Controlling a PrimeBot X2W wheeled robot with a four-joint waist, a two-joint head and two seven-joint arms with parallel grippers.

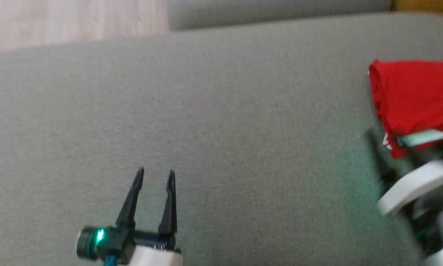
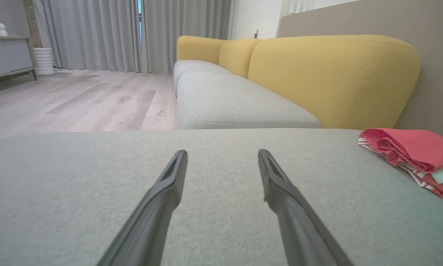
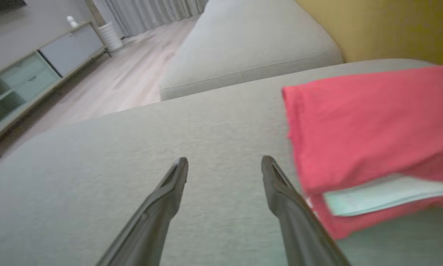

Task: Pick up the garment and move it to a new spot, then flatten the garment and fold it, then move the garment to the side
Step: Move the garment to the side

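Note:
The garment (image 1: 413, 96) is a red cloth with a pale inner layer, lying folded at the right side of the grey sofa seat (image 1: 221, 111). It also lies at the right in the left wrist view, garment (image 2: 410, 147). In the right wrist view my right gripper (image 3: 224, 162) is open with bare cushion between its fingers. The garment (image 3: 369, 125) sits just right of its right finger, and I cannot tell whether they touch. My right arm (image 1: 413, 188) is blurred beside the garment's near edge. My left gripper (image 1: 155, 173) is open above the cushion at lower left, far from the garment, and holds nothing (image 2: 221, 153).
A yellow backrest (image 2: 332, 77) rises behind the seat. A second grey cushion (image 2: 229, 103) adjoins the far edge. Wooden floor (image 2: 77, 99), grey curtains (image 2: 95, 33) and a low cabinet (image 3: 33, 70) lie beyond the seat's left edge.

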